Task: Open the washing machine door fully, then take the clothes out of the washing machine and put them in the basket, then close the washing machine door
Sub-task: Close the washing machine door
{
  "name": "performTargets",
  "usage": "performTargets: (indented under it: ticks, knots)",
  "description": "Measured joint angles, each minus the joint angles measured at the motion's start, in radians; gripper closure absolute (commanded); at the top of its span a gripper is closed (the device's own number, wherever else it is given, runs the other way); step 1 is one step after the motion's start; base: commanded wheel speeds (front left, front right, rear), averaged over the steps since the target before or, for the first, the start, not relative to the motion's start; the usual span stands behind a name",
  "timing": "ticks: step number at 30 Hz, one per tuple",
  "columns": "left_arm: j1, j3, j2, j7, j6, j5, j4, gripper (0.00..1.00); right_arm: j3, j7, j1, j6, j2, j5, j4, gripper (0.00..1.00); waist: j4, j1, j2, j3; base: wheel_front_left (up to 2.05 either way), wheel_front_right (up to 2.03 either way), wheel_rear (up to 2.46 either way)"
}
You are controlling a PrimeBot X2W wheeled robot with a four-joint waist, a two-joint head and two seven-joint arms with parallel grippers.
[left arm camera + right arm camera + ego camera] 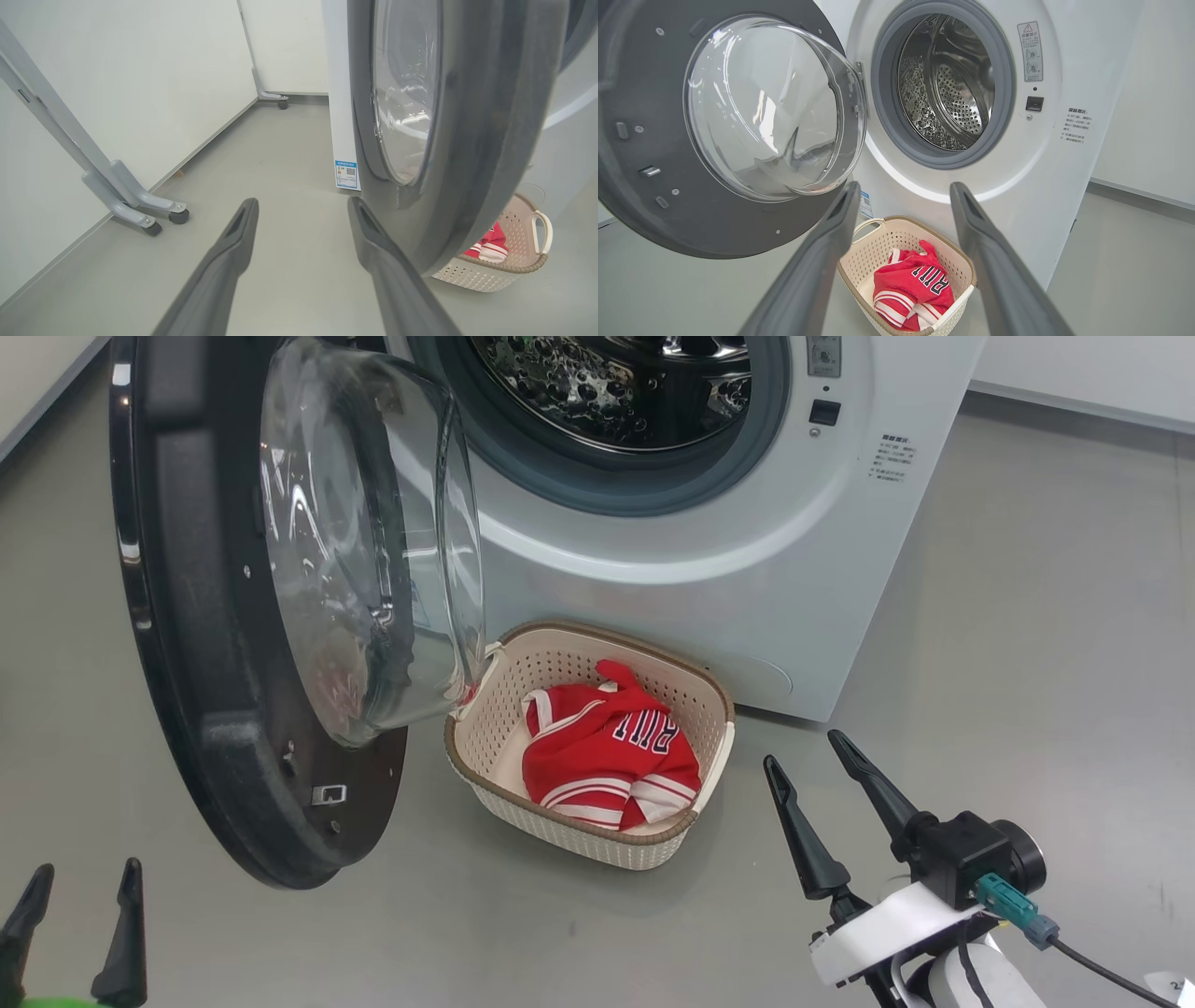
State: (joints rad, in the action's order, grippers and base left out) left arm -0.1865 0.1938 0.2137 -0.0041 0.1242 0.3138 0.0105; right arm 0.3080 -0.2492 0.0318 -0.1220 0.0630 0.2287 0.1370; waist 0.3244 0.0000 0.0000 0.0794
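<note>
Left gripper (pixel 86 868) and right gripper (pixel 802 748) gape empty before the white front-loading washing machine (pixel 747 569), whose stiff black-rimmed glass door (pixel 187 616) likely needs a rim push

You're looking at a grey floor (pixel 1027 616) running up to a white wall (pixel 163 70). Two grey castor legs (pixel 140 210) are standing beside it, and another castor foot (pixel 273 98) is sitting farther back.

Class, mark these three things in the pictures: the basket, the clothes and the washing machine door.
the basket (pixel 560 663), head view, on its perforated inner far wall.
the clothes (pixel 607 756), head view, on the middle of the red jersey.
the washing machine door (pixel 714 228), right wrist view, on its dark inner rim.
</note>
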Motion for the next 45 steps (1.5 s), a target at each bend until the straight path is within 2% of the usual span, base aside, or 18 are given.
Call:
performTargets:
  ticks: [21, 45]
  knots:
    - [0.001, -0.013, -0.035, -0.181, -0.006, -0.052, -0.098, 0.0, -0.003, 0.0, -0.001, 0.0, -0.002, 0.0, 0.0, 0.0, 0.006, 0.0, 0.0, -0.005, 0.0, 0.0, 0.0]
    - [0.003, -0.033, -0.04, -0.221, -0.015, -0.071, -0.162, 0.0, -0.008, 0.0, -0.001, 0.0, -0.003, 0.0, 0.006, 0.0, 0.006, 0.0, 0.0, -0.01, 0.0, 0.0, 0.0]
